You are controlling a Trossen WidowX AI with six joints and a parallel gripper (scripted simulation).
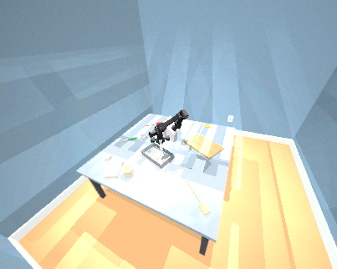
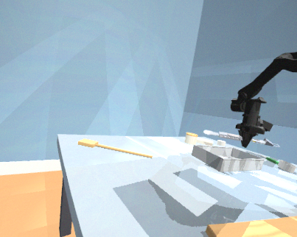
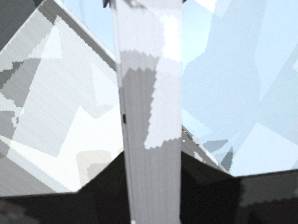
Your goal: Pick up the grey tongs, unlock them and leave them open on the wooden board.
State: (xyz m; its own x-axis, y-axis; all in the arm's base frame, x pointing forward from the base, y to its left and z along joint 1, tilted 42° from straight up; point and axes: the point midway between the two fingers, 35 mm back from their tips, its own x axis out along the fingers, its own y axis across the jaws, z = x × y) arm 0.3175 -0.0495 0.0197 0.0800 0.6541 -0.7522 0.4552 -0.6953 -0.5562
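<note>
- I am holding the grey tongs [image 2: 241,137] in the claw [image 2: 247,141], which is closed down narrow onto them and gripping them somewhere near the middle of their length.
- In the exterior view, at the right of the frame, the tongs are hanging just above the far rim of the roasting tin [image 2: 228,158], clear of it and no longer resting across it.
- Their long axis is lying close to level, running left to right across the frame, with one end reaching left toward the small cup [image 2: 191,138] and the other poking out to the right of the claw.
- That is the relation I am watching: the tips are pointing sideways, not down, so I judge the lock is not yet free to release.
- The wrist view is showing a grey tong arm [image 3: 150,115] running up the centre of the frame between the dark claw fingers.
- In the top view the wooden board [image 1: 204,145] is lying to the right of the claw [image 1: 157,138], well apart from the tin [image 1: 157,155].
- I cannot tell from these views which end carries the tips.
- My next call would be rotating the wrist until the tips are hanging down.
</note>
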